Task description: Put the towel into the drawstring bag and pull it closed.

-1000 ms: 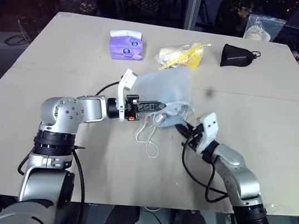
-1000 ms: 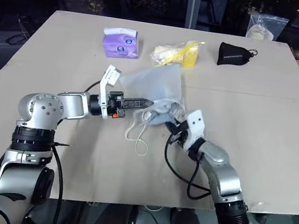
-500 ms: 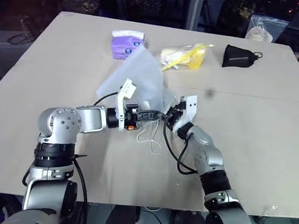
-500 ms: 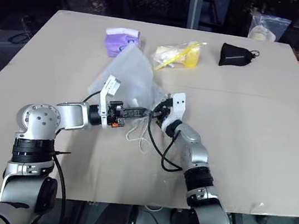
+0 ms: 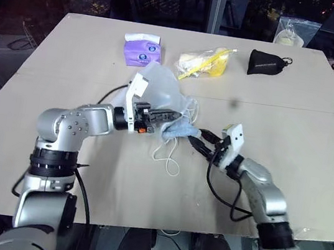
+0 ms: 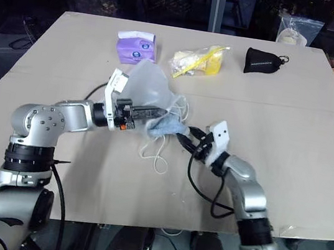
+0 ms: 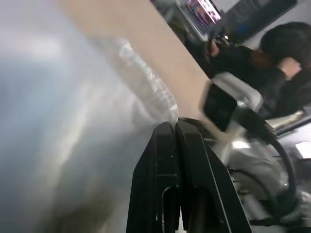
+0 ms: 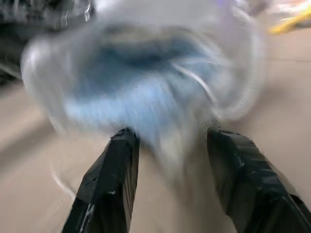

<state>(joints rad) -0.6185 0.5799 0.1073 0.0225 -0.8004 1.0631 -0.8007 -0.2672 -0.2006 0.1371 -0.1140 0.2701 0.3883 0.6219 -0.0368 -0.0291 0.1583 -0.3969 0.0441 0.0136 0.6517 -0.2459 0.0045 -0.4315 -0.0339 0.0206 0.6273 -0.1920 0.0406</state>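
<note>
At the middle of the table (image 5: 312, 165), the left gripper (image 5: 167, 114) has its two black fingers pressed tight together on the rim of the drawstring bag (image 5: 160, 87), holding the translucent plastic up off the surface so it bulges behind the fingers. The light blue-grey towel (image 5: 180, 129) sits at the bag's mouth, partly inside and partly bulging out toward the right gripper (image 5: 195, 140). That gripper points at the towel from just beside it, its fingers (image 8: 114, 177) spread apart with nothing between them; the right wrist view shows the blue cloth directly ahead of the gap. The bag's thin white cords (image 5: 167, 156) hang from the mouth and loop loosely on the table below. Along the far edge lie a purple tissue pack (image 5: 142, 49), a clear plastic bag with yellow contents (image 5: 205, 61) and a small black pouch (image 5: 265, 63).
</note>
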